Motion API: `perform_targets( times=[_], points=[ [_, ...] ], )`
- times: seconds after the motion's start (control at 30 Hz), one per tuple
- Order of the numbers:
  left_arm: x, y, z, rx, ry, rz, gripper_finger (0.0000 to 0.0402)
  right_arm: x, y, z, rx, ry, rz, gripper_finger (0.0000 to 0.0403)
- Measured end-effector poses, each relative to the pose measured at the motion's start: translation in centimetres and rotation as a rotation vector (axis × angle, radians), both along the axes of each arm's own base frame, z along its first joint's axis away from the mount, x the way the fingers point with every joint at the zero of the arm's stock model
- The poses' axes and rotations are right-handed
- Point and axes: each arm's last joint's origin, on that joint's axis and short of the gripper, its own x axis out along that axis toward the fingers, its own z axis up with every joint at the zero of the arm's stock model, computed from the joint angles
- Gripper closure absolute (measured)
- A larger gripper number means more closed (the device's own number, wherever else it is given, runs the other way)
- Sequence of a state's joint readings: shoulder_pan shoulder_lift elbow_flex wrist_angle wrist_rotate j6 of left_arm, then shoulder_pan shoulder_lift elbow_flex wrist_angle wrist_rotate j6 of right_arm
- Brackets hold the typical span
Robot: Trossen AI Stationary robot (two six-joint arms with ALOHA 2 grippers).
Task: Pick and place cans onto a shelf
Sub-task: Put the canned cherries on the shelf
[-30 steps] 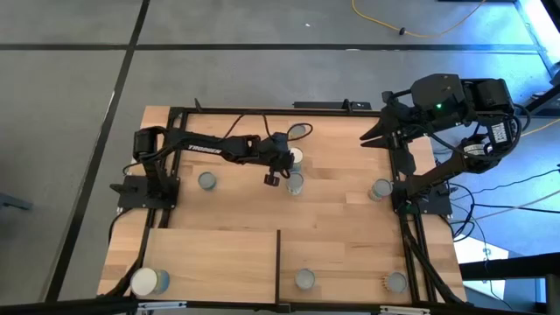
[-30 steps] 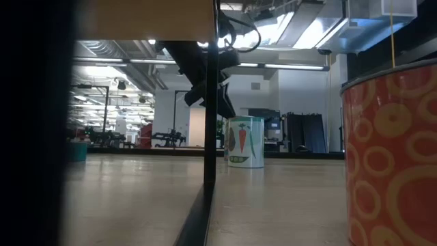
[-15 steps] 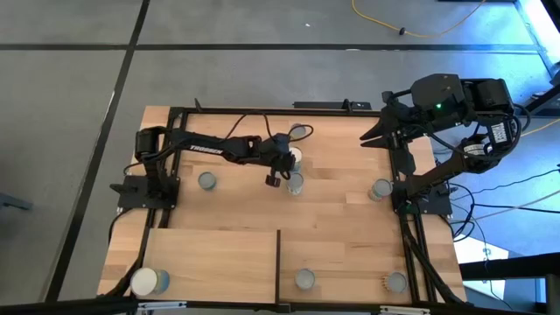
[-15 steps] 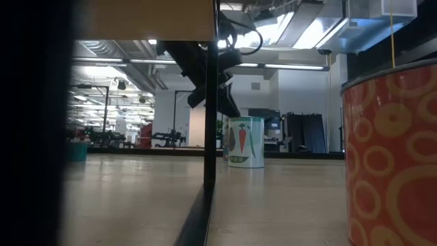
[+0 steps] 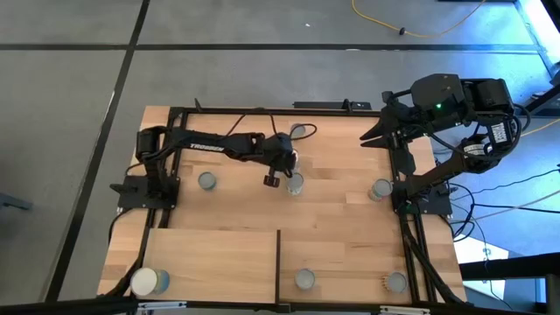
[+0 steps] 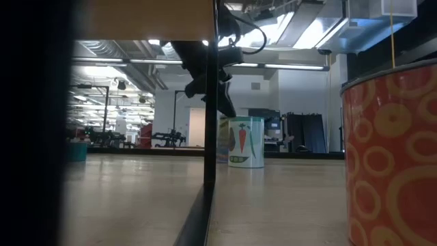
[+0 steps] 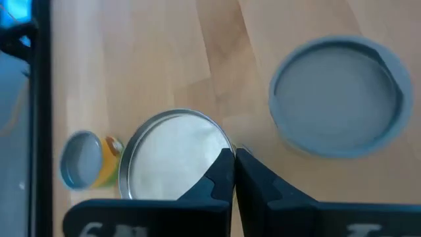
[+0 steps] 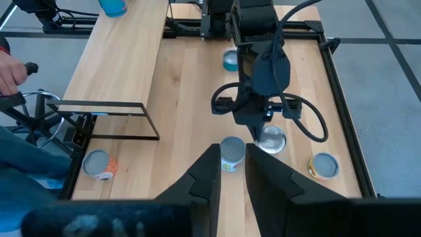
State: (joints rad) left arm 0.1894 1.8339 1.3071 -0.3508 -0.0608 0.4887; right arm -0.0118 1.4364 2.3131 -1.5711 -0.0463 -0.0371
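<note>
At the table's middle, the left gripper (image 5: 290, 161), jaws clenched on the rim of a whitish-topped can (image 7: 174, 153), needs a wider side grip on that rigid, smooth, likely slippery tin; the right gripper (image 5: 366, 136) waits with its jaws parted, empty.

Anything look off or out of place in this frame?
Yes: the left tool is shut with only the thin rim of a silver-topped can between its fingers.

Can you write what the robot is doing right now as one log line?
left gripper: jaws shut, at silver-topped can rim | right gripper: jaws open, waiting over table edge
</note>
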Motion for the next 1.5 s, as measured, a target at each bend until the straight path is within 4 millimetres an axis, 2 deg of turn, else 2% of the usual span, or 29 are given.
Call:
perform_targets(
  times=[0.1,0.4,0.67,0.9,1.23,1.5],
  points=[
    [0.3,0.1,1.3,-0.014,0.022,0.013,0.0401,0.0,0.0,0.0,-0.009,0.0,0.007,0.0331],
    [1.0,0.2,6.8,-0.031,-0.002,0.093,0.0401,0.0,0.0,0.0,-0.021,-0.001,0.017,0.0331],
    [0.4,-0.6,11.9,-0.013,0.018,0.138,0.0401,0.0,0.0,0.0,-0.047,-0.002,0.039,0.0331],
    [-0.8,-1.6,15.6,-0.11,0.027,0.162,0.0401,0.0,0.0,0.0,-0.061,-0.003,0.051,0.0331],
    [-2.6,-2.7,18.3,-0.172,0.029,0.197,0.0401,0.0,0.0,0.0,-0.062,-0.003,0.052,0.0331],
    [-6.4,-2.6,21.2,-0.199,-0.007,0.256,0.0401,0.0,0.0,0.0,-0.061,-0.001,0.051,0.0331]
  ],
)
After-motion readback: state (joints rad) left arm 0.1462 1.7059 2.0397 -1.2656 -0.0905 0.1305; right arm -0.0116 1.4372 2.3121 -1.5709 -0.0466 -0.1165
